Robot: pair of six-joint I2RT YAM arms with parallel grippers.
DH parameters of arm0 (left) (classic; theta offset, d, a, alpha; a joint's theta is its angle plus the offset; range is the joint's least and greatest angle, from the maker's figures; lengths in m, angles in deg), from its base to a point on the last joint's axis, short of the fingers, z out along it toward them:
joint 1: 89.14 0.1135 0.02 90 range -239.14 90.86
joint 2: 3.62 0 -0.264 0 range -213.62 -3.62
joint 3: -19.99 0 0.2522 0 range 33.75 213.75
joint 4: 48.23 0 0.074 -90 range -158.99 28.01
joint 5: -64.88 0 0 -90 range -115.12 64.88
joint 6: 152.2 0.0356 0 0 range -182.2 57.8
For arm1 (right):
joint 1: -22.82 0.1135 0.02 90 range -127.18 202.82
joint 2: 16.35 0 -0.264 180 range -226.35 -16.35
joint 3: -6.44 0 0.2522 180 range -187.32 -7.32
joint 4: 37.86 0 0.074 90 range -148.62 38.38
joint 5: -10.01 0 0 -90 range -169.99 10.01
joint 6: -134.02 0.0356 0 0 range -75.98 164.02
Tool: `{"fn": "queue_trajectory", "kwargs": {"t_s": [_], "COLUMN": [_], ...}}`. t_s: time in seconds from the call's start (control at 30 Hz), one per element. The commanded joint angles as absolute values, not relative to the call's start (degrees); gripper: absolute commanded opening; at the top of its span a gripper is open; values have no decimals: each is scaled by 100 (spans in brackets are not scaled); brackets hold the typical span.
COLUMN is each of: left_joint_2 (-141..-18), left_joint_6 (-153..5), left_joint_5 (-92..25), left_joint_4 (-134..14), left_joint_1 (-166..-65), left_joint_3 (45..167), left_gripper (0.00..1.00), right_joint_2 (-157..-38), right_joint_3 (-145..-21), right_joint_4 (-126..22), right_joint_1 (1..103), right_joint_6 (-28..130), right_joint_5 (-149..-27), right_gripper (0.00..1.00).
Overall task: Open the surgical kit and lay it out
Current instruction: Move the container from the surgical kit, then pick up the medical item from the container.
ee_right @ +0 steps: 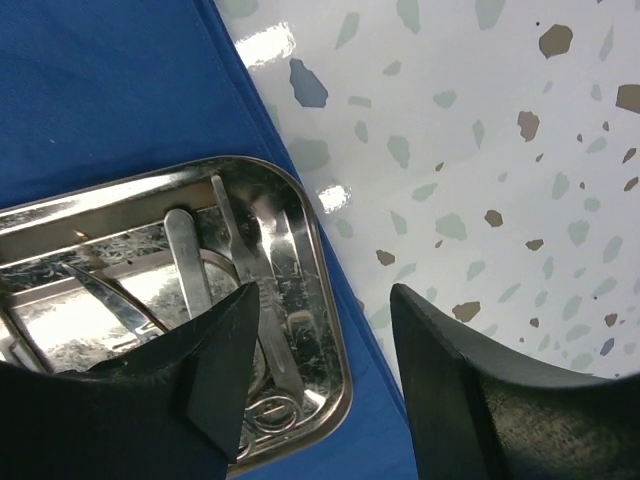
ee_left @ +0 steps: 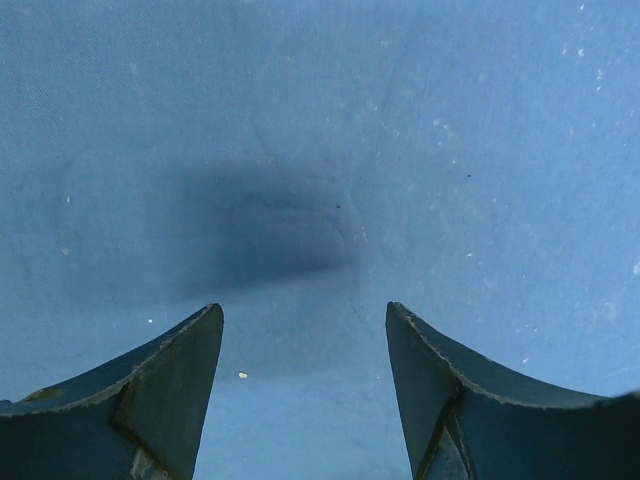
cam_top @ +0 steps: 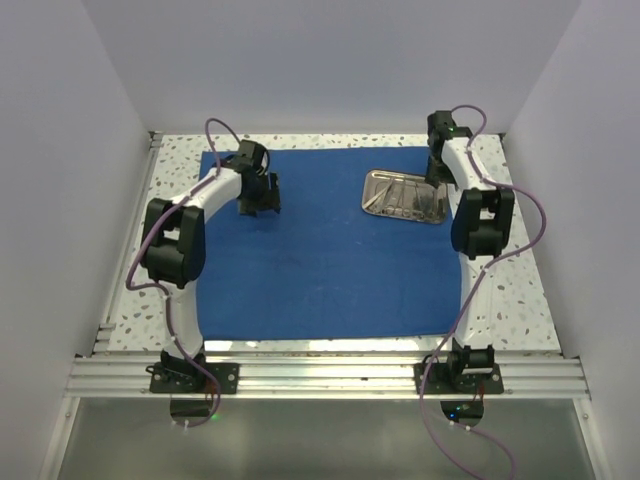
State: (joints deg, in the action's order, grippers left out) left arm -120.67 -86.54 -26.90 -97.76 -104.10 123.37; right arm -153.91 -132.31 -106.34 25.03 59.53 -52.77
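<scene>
Cloth [cam_top: 320, 260] lies spread flat on the speckled table [cam_top: 520, 290], so we judge the unwrapping done. Tray [cam_top: 366, 196] sits near its far right corner, slim steel tools [ee_right: 255, 265] lying inside (we cannot sort them all apart). Right gripper [ee_right: 325, 288] hangs over the tray's right rim, fingers apart, grasping nothing. Left gripper [ee_left: 305, 315] hovers above bare cloth at far left, also spread and empty. Laying-out is the step in hand: the next move calls for pinching one thin tool and lifting it out onto the cloth.

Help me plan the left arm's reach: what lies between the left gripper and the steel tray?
Between the left gripper and the steel tray lies only flat blue cloth, as the top external view shows.
</scene>
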Motion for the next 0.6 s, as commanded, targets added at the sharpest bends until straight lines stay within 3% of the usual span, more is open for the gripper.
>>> {"fn": "queue_trajectory", "kwargs": {"t_s": [0.0,0.27,0.37,0.57], "left_joint_2": [-11726,-11287,-11129,-10734], "left_joint_6": [-8497,-8620,-8629,-8681], "left_joint_5": [-2644,-2688,-2723,-2767], "left_joint_4": [-9873,-9539,-9390,-9144], "left_joint_1": [-10470,-10479,-10479,-10479], "left_joint_3": [12296,11743,11488,11023], "left_gripper": [70,70,70,70], "right_joint_2": [-15390,-13713,-13798,-14343], "right_joint_3": [-13809,-12511,-12299,-12562], "right_joint_4": [-10856,-10436,-10356,-10409], "right_joint_1": [2510,2913,3405,4039], "right_joint_6": [6151,6800,7223,7838], "right_joint_5": [-5398,-7037,-7637,-7982], "right_gripper": [59,55,45,38]}}
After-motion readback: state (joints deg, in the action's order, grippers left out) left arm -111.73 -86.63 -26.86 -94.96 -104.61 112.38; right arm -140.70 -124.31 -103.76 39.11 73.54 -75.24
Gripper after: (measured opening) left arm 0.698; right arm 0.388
